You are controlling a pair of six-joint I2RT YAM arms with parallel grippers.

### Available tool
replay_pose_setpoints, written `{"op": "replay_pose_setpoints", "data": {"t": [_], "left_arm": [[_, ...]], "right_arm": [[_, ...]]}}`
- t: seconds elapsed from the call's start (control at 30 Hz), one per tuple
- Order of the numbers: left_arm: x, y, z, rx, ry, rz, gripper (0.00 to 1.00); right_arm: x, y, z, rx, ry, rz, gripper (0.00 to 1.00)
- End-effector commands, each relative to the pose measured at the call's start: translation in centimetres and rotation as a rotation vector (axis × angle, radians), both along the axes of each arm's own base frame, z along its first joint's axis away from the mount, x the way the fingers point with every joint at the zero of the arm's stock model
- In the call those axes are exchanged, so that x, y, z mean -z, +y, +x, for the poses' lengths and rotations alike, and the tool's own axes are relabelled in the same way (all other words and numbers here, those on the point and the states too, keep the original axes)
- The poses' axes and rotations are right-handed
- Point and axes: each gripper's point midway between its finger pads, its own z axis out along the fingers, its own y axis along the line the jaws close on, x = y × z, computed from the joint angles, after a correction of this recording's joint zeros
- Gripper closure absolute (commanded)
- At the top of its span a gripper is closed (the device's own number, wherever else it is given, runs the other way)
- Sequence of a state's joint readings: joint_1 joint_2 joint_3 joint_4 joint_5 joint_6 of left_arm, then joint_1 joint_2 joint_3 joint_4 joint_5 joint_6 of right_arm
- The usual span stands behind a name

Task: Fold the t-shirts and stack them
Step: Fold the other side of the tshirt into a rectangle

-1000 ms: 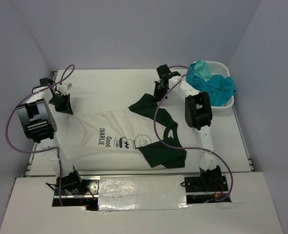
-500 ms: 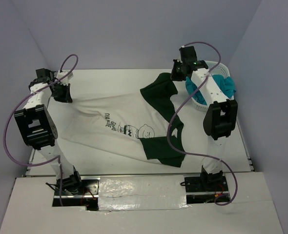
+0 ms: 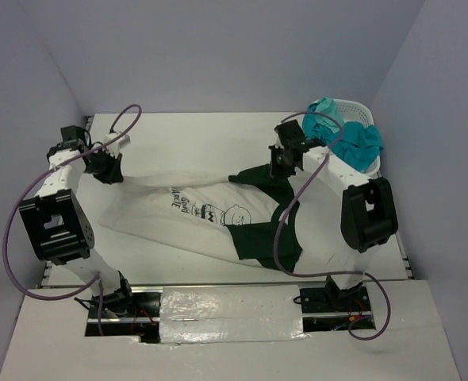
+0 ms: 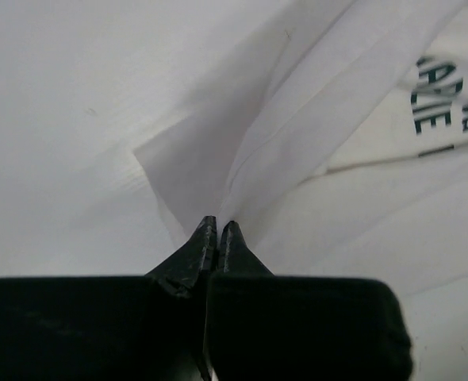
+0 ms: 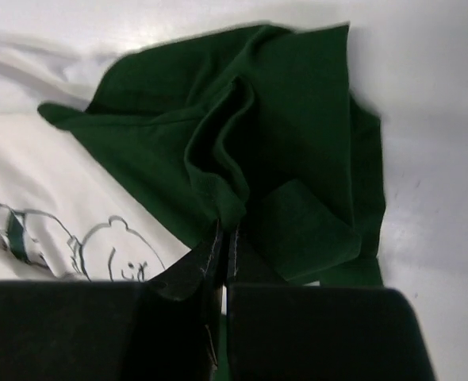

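Note:
A white t-shirt [image 3: 159, 226] with dark print lies stretched across the table, its left end drawn up to my left gripper [image 3: 107, 167]. In the left wrist view that gripper [image 4: 219, 226] is shut on a pinched fold of the white t-shirt [image 4: 361, 159]. The white t-shirt's dark green sleeves lie bunched at its right side. My right gripper [image 3: 280, 163] holds its far end. The right wrist view shows that gripper [image 5: 224, 230] shut on a ridge of a dark green sleeve, next to the white t-shirt's print [image 5: 28, 190].
A white lattice basket [image 3: 366, 109] stands at the back right corner with teal t-shirts [image 3: 353, 143] heaped in it and spilling over the rim. Grey walls close the table on three sides. Purple cables loop off both arms.
The right arm swung up toward the basket with the green cloth, then came back down-left to the table. The left gripper rose. The white t-shirt is now stretched narrower between them.

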State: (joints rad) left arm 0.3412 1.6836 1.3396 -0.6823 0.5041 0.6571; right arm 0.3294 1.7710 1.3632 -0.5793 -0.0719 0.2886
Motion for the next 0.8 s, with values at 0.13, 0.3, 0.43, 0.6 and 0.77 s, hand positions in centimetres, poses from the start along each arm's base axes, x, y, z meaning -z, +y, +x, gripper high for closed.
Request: {"op": "replay_pose_setpoints", "data": {"t": [0.13, 0.3, 0.43, 0.6, 0.77], "left_arm": [[3.4, -1.1, -8.2, 0.197, 0.177, -0.022, 0.53], [1.8, 0.3, -7.5, 0.124, 0.202, -0.166, 0.38], [1.7, 0.8, -3.8, -0.035, 0.215, -0.255, 0.43], [3.5, -2.3, -4.5, 0.005, 0.324, -0.197, 0.41], [6.6, 0.2, -4.4, -0.031, 0.297, 0.104, 0.39]], "right_arm": [[1.0, 3.1, -6.0, -0.069, -0.025, 0.008, 1.00], [1.6, 3.1, -6.8, -0.050, -0.020, 0.029, 1.00], [1.8, 2.8, -6.6, -0.052, -0.019, 0.011, 1.00], [2.0, 2.3, -6.7, -0.052, -0.016, -0.019, 1.00], [2.3, 2.3, -6.9, -0.057, -0.011, -0.021, 1.00]]}}
